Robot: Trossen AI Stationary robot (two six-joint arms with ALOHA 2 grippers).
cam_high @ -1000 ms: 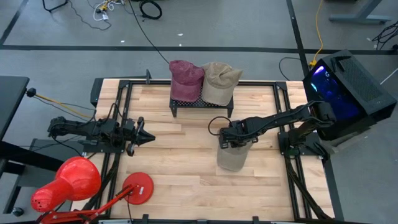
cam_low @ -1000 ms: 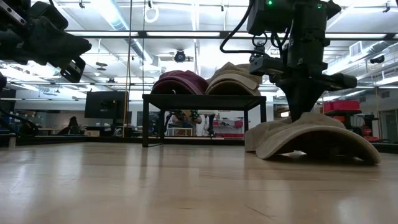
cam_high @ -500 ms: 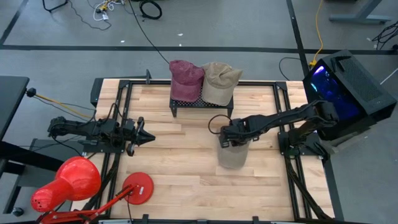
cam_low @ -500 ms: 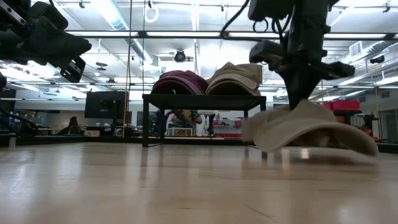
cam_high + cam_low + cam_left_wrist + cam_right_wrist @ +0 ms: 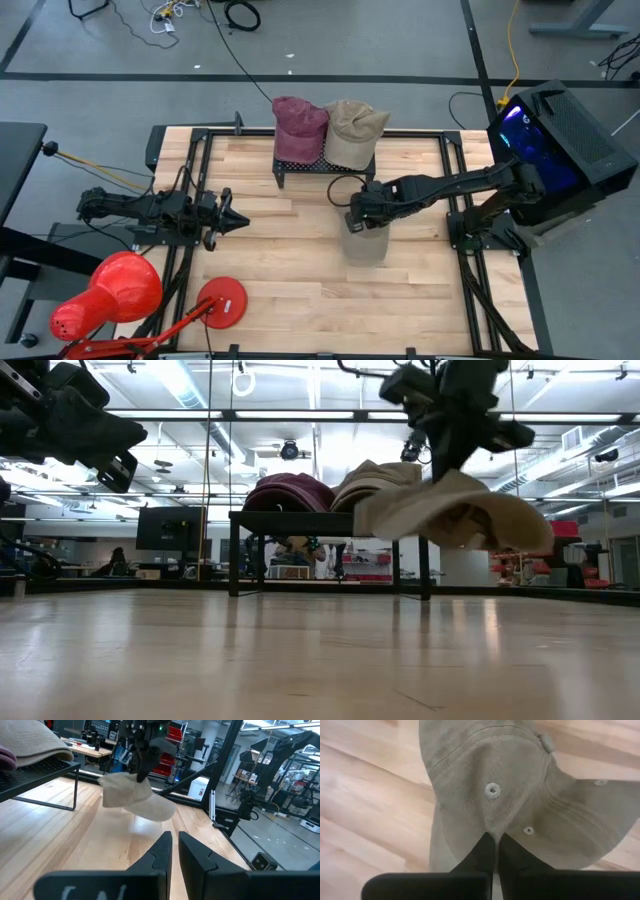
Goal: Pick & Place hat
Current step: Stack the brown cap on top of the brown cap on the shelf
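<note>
Just in front of the rack point(image 5: 324, 165), the hat point(image 5: 364, 243) hangs pinched in the right end effector point(image 5: 358, 218), its crown partly hidden beneath it.

Low view: tan hat point(image 5: 455, 510) is held off the bench point(image 5: 300, 660) by the right claw point(image 5: 447, 460), clamped on its crown. Behind, a black rack point(image 5: 330, 520) w/ a maroon hat point(image 5: 290, 493) & a 2nd tan hat point(image 5: 370, 478) is seen. Left claw point(image 5: 110, 455) is seen upper left, well apart.
</note>
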